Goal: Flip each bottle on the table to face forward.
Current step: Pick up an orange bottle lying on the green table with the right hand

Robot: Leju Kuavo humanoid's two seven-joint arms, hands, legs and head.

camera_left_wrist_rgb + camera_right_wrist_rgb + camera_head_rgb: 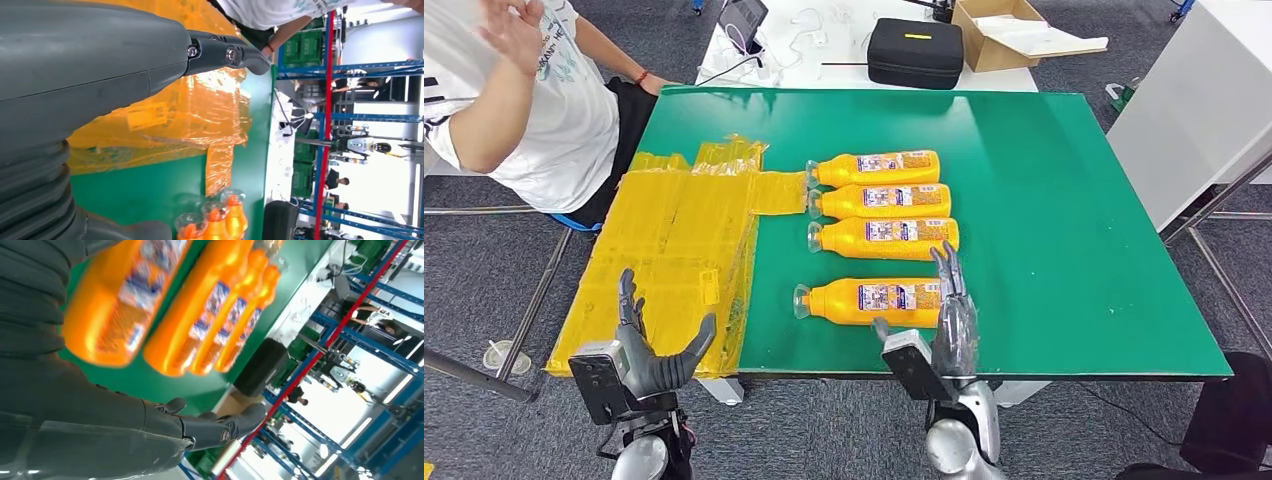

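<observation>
Four orange bottles lie on their sides on my green table (1074,200), caps pointing to 9 o'clock and labels up. Three sit packed in a row touching each other: the far bottle (874,168), the second bottle (880,201) and the third bottle (884,238). The near bottle (869,300) lies apart from them toward 6 o'clock. My right hand (952,315) is at the near edge of the table, fingers straight and close together, pointing to 12 o'clock well above the base of the near bottle; it holds nothing, and the fingertips do not touch the bottle. My left hand (649,350) hangs at 7 o'clock over the near end of a yellow plastic sheet (674,240), fingers and thumb spread wide, holding nothing. A person in a white shirt (534,90) sits at 10 o'clock. A black case (914,50) and a cardboard box (999,35) rest on the white table at 12 o'clock.
</observation>
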